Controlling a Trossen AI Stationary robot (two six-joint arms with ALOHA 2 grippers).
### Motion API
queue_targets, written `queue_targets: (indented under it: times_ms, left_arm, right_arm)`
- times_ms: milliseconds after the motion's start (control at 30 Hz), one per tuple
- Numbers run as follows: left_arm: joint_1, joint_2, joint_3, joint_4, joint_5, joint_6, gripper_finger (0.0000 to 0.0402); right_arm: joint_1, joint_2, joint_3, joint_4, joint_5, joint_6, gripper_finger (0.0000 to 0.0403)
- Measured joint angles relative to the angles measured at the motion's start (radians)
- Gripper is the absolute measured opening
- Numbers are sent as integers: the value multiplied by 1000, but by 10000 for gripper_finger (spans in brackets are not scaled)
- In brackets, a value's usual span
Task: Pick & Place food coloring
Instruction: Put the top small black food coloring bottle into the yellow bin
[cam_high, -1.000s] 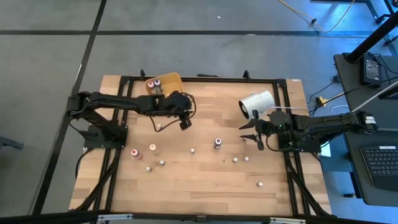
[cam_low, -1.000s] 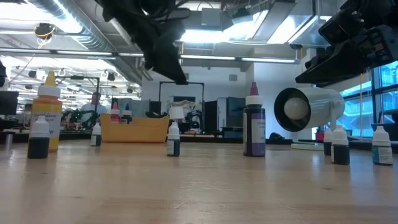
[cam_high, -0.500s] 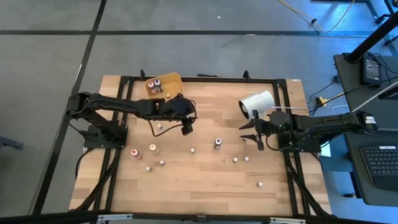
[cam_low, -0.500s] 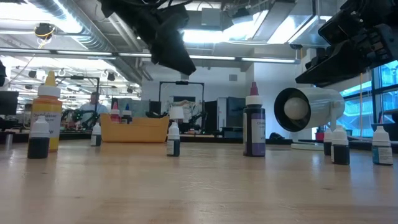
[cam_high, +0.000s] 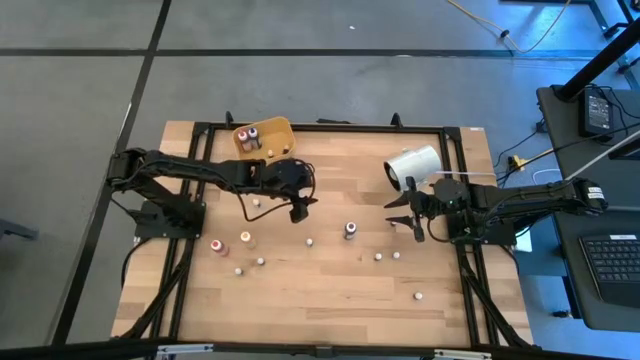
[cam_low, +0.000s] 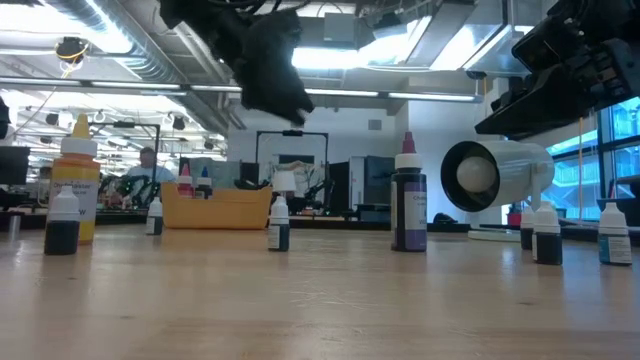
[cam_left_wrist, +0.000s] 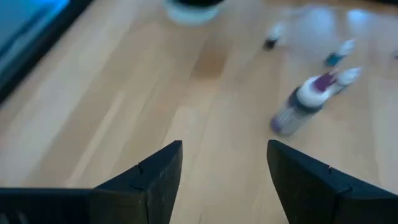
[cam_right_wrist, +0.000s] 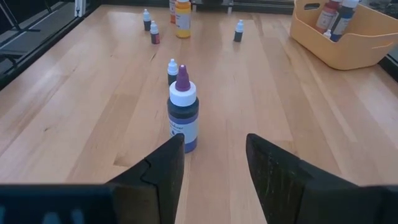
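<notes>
Several small food coloring bottles stand upright and scattered on the wooden table, such as a red one (cam_high: 218, 246) and an orange one (cam_high: 246, 238) near the left. A larger purple bottle (cam_high: 350, 230) (cam_left_wrist: 305, 102) stands mid-table. Several bottles stand in the yellow tray (cam_high: 272, 127) at the far left. My left gripper (cam_high: 299, 209) (cam_left_wrist: 224, 168) hangs open above the table, between the tray and the purple bottle, with nothing between its fingers. My right gripper (cam_high: 408, 215) (cam_right_wrist: 214, 162) waits open at the right, pointing at the purple bottle (cam_right_wrist: 183, 115).
A large white cylinder (cam_high: 413, 165) (cam_low: 490, 175) lies on its side at the far right, just beyond my right gripper. More small bottles stand toward the near right (cam_high: 418, 295). A bare stretch of table lies along the near edge.
My left gripper has swung a little toward the table's near edge, away from the tray, and has opened, still with nothing in it. No bottle has moved.
</notes>
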Motion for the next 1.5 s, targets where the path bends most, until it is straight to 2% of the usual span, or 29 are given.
queue_targets:
  times_ms: [133,367,500,700,1200,1500]
  left_arm:
    - [7,0,0,-222,-97,-248,226]
    - [8,2,0,-637,-190,-670,226]
    - [7,22,0,-745,-197,-824,226]
    - [8,76,0,-750,-145,-852,226]
    - [43,204,0,-750,-90,-860,224]
    - [43,211,0,-750,-68,-860,173]
  right_arm:
    - [0,0,0,0,0,0,174]
    - [0,0,0,0,0,-3,174]
    - [0,0,0,0,0,-2,174]
    - [0,0,0,0,0,-1,174]
    - [0,0,0,-1,0,-1,174]
    - [0,0,0,-4,0,-1,174]
